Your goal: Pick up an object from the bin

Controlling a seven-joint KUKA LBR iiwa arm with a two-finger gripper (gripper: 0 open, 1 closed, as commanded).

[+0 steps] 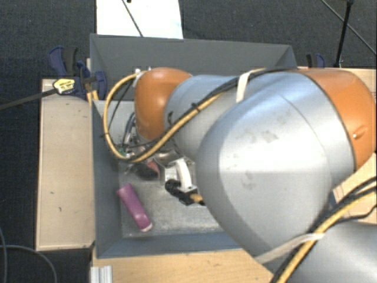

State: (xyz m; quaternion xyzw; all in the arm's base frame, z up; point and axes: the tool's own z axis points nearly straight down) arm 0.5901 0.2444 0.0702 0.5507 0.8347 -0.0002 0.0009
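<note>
We see a small reddish thing [151, 168] in the left half of the bin [194, 52], right by the gripper [134, 152], mostly hidden under the arm [265, 158]. We can't tell if the gripper is open or closed. A white-and-black part of the gripper is just beside it. A pink cylinder [134, 207] lies apart, near the front-left corner.

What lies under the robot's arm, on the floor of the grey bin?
Beside the arm, a pink cylinder lies on the bin floor. The arm covers the rest.
</note>
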